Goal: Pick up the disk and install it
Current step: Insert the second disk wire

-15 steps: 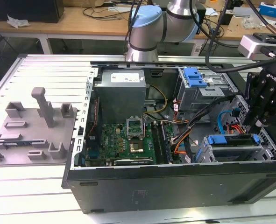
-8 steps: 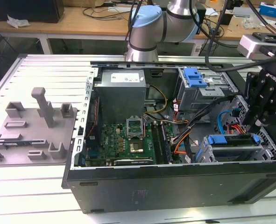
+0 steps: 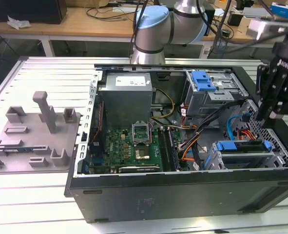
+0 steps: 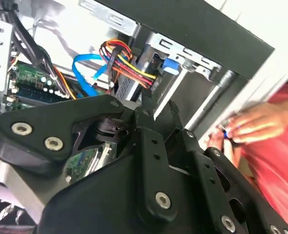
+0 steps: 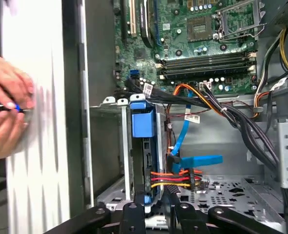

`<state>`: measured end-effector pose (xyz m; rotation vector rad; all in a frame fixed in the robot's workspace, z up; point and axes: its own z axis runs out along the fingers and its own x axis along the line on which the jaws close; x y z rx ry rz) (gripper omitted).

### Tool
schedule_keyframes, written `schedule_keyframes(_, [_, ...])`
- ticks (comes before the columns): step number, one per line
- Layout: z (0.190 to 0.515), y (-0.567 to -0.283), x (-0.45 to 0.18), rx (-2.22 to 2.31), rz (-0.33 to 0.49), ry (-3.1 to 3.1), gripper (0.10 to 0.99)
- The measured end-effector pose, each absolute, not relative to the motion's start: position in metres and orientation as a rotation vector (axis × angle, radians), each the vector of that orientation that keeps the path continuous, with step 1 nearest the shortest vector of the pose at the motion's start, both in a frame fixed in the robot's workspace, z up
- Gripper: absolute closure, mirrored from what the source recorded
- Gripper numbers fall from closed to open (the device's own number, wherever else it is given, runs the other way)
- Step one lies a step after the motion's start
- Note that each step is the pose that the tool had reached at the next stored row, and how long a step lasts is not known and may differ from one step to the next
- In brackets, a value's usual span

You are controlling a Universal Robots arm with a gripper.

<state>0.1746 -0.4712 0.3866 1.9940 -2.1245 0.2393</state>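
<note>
An open computer case [image 3: 182, 195] lies on its side on the slatted bench [image 3: 31, 204], its motherboard [image 3: 134, 144] facing up. The disk [image 3: 241, 147] — silver, in its blue carrier bracket — sits in the drive cage at the lower corner of the case on the exterior view's right, its blue front edge showing along the top of the bay. In the first wrist view the disk [image 5: 143, 146] stands edge-on inside the metal cage, with a blue data cable [image 5: 195, 160] and a bundle of red, orange and yellow power wires [image 5: 175, 178] just beside it.

The robot's hand [image 3: 273, 114] hangs above the case's right end in the exterior view, over the cables next to the drive cage and apart from the disk. It holds nothing; its black fingers [image 5: 170, 204] sit close together, with only a narrow gap between the tips.

A grey plastic fixture [image 3: 36, 131] with upright posts rests on the bench on the exterior view's left, well apart from the case. In both wrist views a person's hands [image 5: 7, 112] lie just outside the case wall, pinching a small blue object.
</note>
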Motion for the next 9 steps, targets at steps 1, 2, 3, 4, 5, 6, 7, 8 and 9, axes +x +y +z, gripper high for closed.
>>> schedule_keyframes(1, [0.389, -0.467, 0.173, 1.988, 0.25, -2.119, 0.784])
schedule_keyframes(2, [0.389, -0.466, 0.17, 1.988, 0.251, -2.118, 0.784])
schedule_keyframes(3, [0.389, -0.465, 0.167, 1.988, 0.251, -2.118, 0.784])
schedule_keyframes(4, [0.389, -0.463, 0.158, 1.986, 0.251, -2.119, 0.784])
schedule_keyframes(5, [0.389, -0.459, 0.154, 1.986, 0.251, -2.119, 0.784])
schedule_keyframes(6, [0.389, -0.454, 0.154, 1.98, 0.256, -2.112, 0.784])
schedule_keyframes(7, [0.389, -0.452, 0.154, 1.972, 0.257, -2.102, 0.784])
schedule_keyframes(8, [0.389, -0.45, 0.154, 1.961, 0.255, -2.086, 0.784])
schedule_keyframes(9, [0.389, -0.447, 0.154, 1.952, 0.255, -2.074, 0.784])
